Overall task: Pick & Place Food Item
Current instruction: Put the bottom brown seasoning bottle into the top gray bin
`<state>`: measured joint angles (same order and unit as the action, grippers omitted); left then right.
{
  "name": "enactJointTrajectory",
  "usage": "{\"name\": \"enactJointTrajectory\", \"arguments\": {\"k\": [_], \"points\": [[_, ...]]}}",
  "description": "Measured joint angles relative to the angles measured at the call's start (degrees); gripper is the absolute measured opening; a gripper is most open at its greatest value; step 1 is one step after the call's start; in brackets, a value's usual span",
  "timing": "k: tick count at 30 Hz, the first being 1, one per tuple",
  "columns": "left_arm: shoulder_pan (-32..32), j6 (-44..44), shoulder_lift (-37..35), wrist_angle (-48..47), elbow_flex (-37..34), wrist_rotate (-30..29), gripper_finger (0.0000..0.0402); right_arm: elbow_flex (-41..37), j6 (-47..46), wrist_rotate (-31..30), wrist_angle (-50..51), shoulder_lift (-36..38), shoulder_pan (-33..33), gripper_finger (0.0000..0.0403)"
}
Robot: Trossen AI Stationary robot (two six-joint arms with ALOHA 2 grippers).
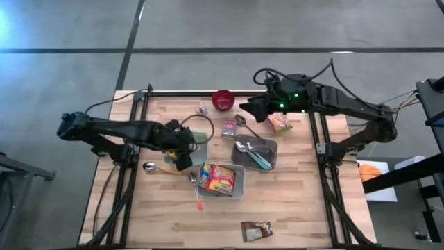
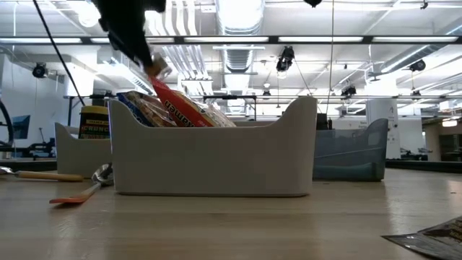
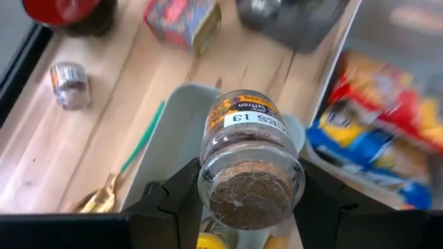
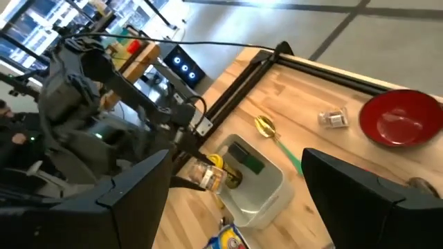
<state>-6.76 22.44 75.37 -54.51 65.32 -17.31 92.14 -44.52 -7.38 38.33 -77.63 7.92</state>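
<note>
A clear glass jar [image 3: 249, 159] with a yellow label and brown contents hangs over the near corner of a white tray [image 3: 176, 104], with my left gripper [image 3: 249, 200] shut on it. The jar also shows in the right wrist view [image 4: 208, 176]. Beside it a grey tray [image 1: 239, 187] holds a red, yellow and blue snack packet [image 1: 217, 178]. My right gripper [image 4: 235, 187] hangs open, with nothing between its fingers, above the table's far side near a red bowl [image 1: 223, 100]. My left gripper pinches the jar's round glass wall [image 3: 208, 183] between its two fingers, near the end that faces the wrist camera. The fingers [image 3: 173, 194] slant down from above and from the table's left. The jar is lifted clear and tilted, its other end pointing down.
A dark tray [image 1: 270, 149] holds spoons. On the table lie a small tin [image 1: 229, 128], a small jar [image 1: 202, 109], a pink packet [image 1: 279, 123], a gold spoon [image 1: 149, 167], an orange-handled spoon [image 1: 195, 191] and a brown packet [image 1: 255, 231] near the front edge.
</note>
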Motion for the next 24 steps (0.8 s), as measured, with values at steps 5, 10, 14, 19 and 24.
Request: {"name": "enactJointTrajectory", "arguments": {"k": [5,10,14,19,24], "points": [[0.3,-3.0,5.0,0.5,-0.1,1.3,0.0169,0.0,1.1,0.0,2.1,2.2,-0.1,0.0317],[2.1,-7.6,9.5,1.8,-0.1,4.9,0.0169,0.0,1.7,0.2,3.9,4.5,-0.2,0.0317],[4.5,-10.7,12.3,2.1,-0.1,6.9,0.0169,0.0,2.1,0.2,6.3,6.1,-0.2,0.0317],[8.0,-14.9,14.0,2.5,-0.1,9.6,0.0169,0.0,2.3,0.4,9.8,8.0,-0.2,0.0317],[11.4,-19.2,15.2,2.6,-0.1,11.5,0.0169,-0.1,3.6,0.3,11.7,9.0,-0.9,0.0317]]}}
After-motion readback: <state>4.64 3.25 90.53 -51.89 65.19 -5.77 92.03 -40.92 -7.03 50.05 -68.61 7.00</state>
